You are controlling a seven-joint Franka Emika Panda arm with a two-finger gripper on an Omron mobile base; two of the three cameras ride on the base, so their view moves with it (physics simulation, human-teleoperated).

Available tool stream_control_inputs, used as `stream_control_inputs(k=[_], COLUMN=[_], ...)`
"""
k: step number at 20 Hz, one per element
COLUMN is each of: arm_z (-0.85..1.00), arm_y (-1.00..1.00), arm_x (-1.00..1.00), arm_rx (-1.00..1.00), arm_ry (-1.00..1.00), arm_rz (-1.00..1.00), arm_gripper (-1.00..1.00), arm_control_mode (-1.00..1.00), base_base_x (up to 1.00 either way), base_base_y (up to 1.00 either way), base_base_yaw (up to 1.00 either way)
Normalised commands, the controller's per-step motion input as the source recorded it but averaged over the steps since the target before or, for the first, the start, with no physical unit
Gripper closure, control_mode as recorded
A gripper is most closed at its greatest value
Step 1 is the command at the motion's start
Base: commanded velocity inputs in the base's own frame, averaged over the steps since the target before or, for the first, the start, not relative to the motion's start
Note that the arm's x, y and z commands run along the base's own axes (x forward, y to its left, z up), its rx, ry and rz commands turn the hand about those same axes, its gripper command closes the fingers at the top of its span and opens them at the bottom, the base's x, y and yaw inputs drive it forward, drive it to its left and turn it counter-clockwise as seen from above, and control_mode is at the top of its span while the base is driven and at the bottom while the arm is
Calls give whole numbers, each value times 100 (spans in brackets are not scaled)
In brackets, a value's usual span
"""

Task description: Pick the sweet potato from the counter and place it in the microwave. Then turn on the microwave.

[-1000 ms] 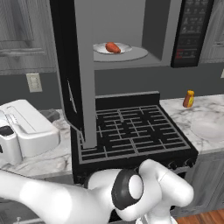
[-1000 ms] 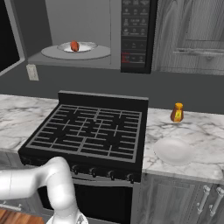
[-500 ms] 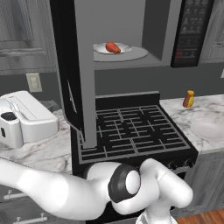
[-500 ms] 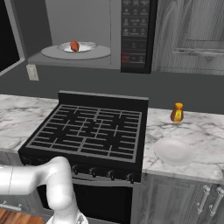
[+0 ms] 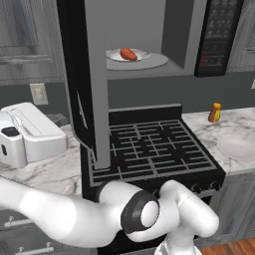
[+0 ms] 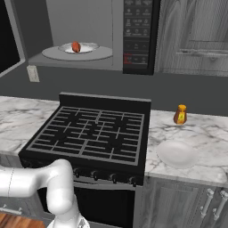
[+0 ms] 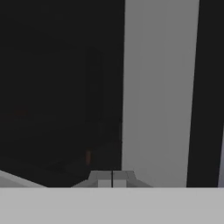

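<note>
Sweet potato [image 5: 128, 54] sat on plate in microwave [image 6: 138, 40]; door [image 5: 82, 84] open. Claw [image 7: 112, 179] pinched shut, empty. Risk: pushing door off-centre, w/o latching.

A home kitchen, rendered rather than real. A black gas stove [image 6: 91, 132] with grated burners and a row of front knobs sits between runs of white marble counter [image 6: 200, 142], grey cabinets [image 6: 191, 33] above and drawers with silver bar handles below. Over the stove hangs a microwave [image 6: 138, 35], its black door [image 5: 82, 79] swung wide, a white plate [image 5: 127, 55] on the turntable inside. A wall outlet [image 5: 39, 93], an orange bottle [image 6: 180, 115] and a pale dish [image 6: 177, 153] complete the domestic setting.
</note>
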Motion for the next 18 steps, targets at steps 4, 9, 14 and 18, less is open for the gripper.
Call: stream_control_inputs(k=[4, 9, 14, 18], arm_z=[0, 0, 0, 0], arm_y=[-11, -15, -15, -18], arm_x=[0, 0, 0, 0], arm_rx=[0, 0, 0, 0], arm_ry=[0, 0, 0, 0], arm_rz=[0, 0, 0, 0], arm_gripper=[100, 100, 100, 100], arm_control_mode=[-100, -100, -100, -100], base_base_x=[0, 0, 0, 0], base_base_y=[0, 0, 0, 0], base_base_yaw=[0, 0, 0, 0])
